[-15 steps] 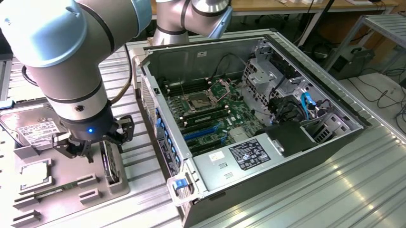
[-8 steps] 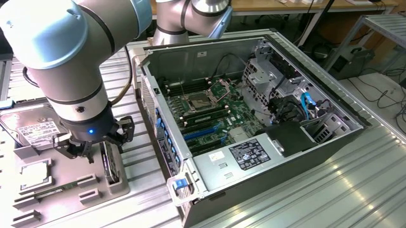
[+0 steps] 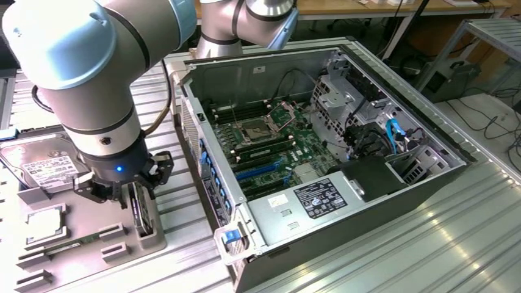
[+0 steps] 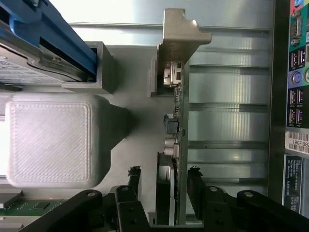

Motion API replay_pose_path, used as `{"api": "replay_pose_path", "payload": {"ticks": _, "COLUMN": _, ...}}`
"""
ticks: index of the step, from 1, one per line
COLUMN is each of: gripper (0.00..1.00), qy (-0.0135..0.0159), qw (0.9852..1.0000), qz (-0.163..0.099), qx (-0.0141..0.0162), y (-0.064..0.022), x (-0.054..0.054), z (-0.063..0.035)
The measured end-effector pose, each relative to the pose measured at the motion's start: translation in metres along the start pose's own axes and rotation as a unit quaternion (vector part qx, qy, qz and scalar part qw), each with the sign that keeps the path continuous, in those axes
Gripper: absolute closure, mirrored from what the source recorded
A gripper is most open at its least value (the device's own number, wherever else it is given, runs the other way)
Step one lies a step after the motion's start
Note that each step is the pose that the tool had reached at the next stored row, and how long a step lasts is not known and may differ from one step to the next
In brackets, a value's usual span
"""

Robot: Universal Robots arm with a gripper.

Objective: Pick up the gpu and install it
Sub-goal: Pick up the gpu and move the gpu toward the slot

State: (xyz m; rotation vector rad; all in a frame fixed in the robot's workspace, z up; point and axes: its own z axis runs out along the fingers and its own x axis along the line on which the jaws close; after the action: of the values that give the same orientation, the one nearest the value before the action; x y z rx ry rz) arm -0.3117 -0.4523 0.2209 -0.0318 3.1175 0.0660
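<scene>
The half-open black pincer (image 4: 164,170) straddles, without clamping, the thin green gpu card with silvery bracket (image 4: 172,145), probably light, stiff and fragile, best gripped across its faces.

Exterior view looks down on computer case (image 3: 236,79); wrist view, probably vertical, close above shared gpu (image 4: 175,116).

The gpu (image 4: 170,126) stands between the jaws, beside the computer case (image 3: 326,250).

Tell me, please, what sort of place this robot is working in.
Most likely a robotics lab or workshop set up for PC assembly. An open computer case lies on a ribbed metal table, and beside it a grey fixture tray holds a hard drive.
</scene>
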Motion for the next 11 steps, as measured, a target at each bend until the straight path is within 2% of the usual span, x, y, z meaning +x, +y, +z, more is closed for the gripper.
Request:
{"api": "replay_pose_path", "payload": {"ticks": 3, "gripper": 0.51, "qy": 0.0001, "qw": 1.0, "qz": 0.0, "qx": 0.0001, "y": 0.0, "x": 0.0, "z": 0.0}}
{"api": "replay_pose_path", "payload": {"ticks": 5, "gripper": 0.64, "qy": 0.0001, "qw": 1.0, "qz": 0.0, "qx": 0.0, "y": 0.0, "x": -0.0001, "z": 0.0001}}
{"api": "replay_pose_path", "payload": {"ticks": 9, "gripper": 0.66, "qy": 0.0002, "qw": 1.0, "qz": 0.0, "qx": 0.0001, "y": -0.0001, "x": -0.0024, "z": 0.0003}}
{"api": "replay_pose_path", "payload": {"ticks": 10, "gripper": 0.72, "qy": 0.0002, "qw": 1.0, "qz": 0.0, "qx": 0.0, "y": -0.0001, "x": -0.0027, "z": 0.0004}}
{"api": "replay_pose_path", "payload": {"ticks": 11, "gripper": 0.72, "qy": 0.0002, "qw": 1.0, "qz": 0.0, "qx": 0.0, "y": -0.0001, "x": -0.0028, "z": 0.0004}}
